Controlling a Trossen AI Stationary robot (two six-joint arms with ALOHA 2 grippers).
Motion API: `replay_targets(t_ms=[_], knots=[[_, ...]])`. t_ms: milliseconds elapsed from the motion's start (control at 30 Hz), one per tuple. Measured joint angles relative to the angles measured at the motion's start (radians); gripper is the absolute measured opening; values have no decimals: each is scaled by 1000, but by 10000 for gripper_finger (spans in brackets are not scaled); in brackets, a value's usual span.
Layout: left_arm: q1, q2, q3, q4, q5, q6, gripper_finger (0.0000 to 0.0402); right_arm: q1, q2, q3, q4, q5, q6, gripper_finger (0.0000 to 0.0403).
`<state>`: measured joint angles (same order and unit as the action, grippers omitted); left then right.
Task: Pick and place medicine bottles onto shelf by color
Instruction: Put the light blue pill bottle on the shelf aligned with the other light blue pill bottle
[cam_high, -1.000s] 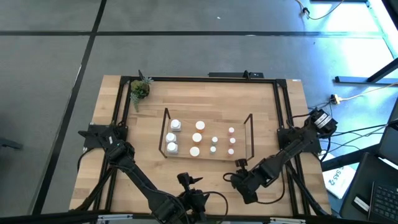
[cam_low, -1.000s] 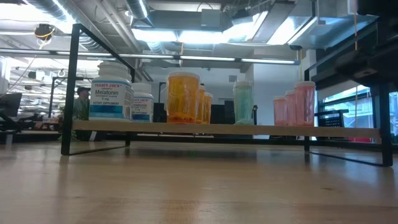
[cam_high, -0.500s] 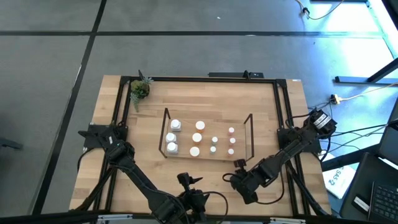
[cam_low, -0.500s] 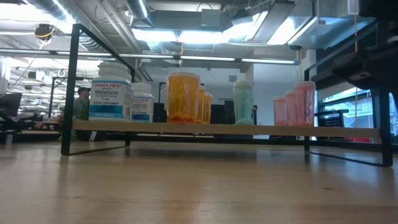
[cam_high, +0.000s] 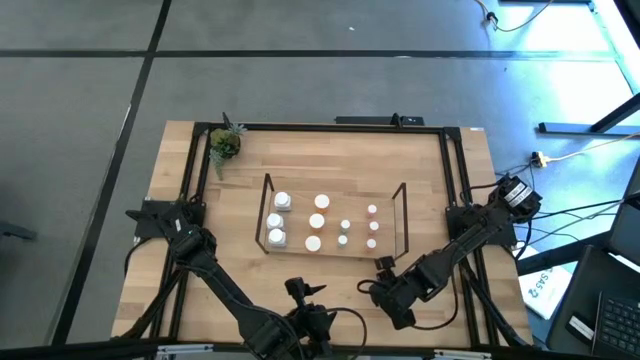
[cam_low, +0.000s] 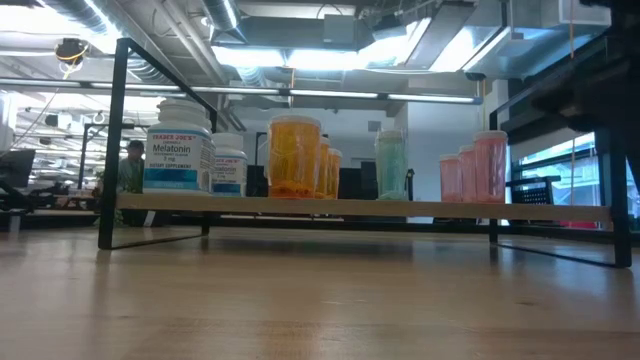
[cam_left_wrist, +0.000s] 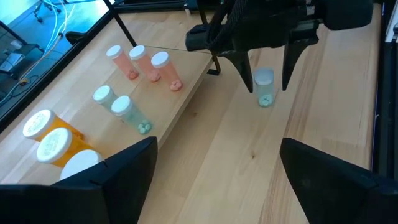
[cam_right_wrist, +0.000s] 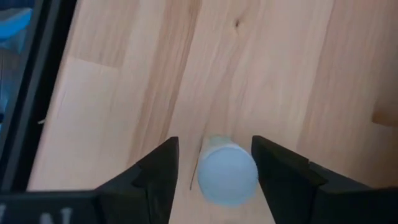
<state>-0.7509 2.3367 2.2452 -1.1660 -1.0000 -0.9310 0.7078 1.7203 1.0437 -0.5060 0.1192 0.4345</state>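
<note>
A small teal medicine bottle (cam_left_wrist: 265, 87) with a white cap (cam_right_wrist: 227, 172) stands upright on the table, just off the shelf's (cam_high: 345, 200) near right corner. My right gripper (cam_left_wrist: 267, 67) points down over it, open, one finger on either side and a gap showing at only one. On the shelf (cam_low: 360, 208) stand white (cam_low: 178, 155), orange (cam_low: 295, 158), teal (cam_low: 391, 165) and pink (cam_low: 490, 168) bottles in groups. My left gripper (cam_left_wrist: 217, 180) waits open near the table's near edge (cam_high: 300, 292), with nothing between its fingers.
A small green potted plant (cam_high: 224, 145) stands at the far left corner. A black frame (cam_high: 455, 180) edges the table. Bare wood lies between the shelf and the near edge, and to the right of the standing bottle (cam_left_wrist: 329, 112).
</note>
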Motion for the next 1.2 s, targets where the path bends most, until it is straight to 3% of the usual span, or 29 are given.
replay_targets(t_ms=[267, 800, 1000, 1200], knots=[[0, 0, 0, 0, 0, 0, 331, 4, -1, 115, -198, 14, 6, 204], [2, 0, 0, -5, -3, -1, 334, 101, -3, 332, -443, 370, 17, 204], [5, 0, 0, -4, -4, -2, 331, 78, -3, 332, -459, 368, 6, 204], [23, 11, -15, 10, 16, -5, 333, 67, -32, 332, -468, 273, 11, 204]])
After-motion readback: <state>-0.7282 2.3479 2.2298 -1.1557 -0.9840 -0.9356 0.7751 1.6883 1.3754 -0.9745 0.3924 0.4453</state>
